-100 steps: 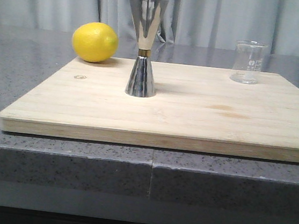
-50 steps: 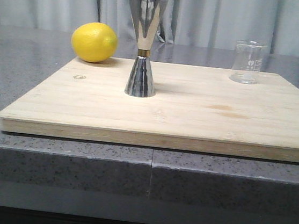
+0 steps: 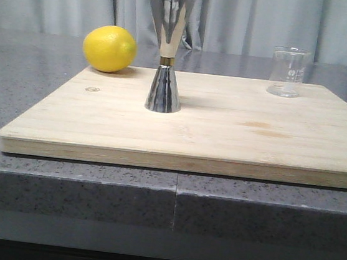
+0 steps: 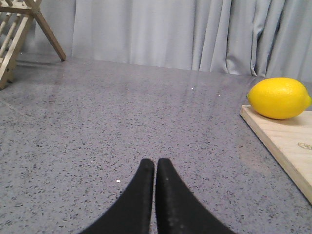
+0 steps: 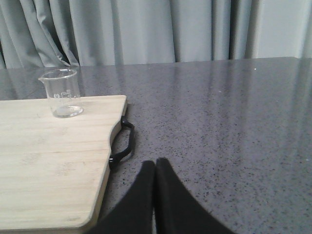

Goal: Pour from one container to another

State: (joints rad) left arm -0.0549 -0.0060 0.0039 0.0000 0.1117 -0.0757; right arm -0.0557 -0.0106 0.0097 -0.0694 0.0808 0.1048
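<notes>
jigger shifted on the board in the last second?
No. The jigger stands at the same spot on the cutting board, same gap to the lemon; only a faint camera wobble.

A grey speckled counter (image 3: 32,107) carries a wooden cutting board (image 3: 223,135) and, seemingly, a lemon (image 3: 109,48).

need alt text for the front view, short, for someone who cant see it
A tall steel jigger stands upright on a pale wooden cutting board on a grey speckled counter. A small clear glass beaker sits at the board's far right, and a lemon at its far left corner.
</notes>
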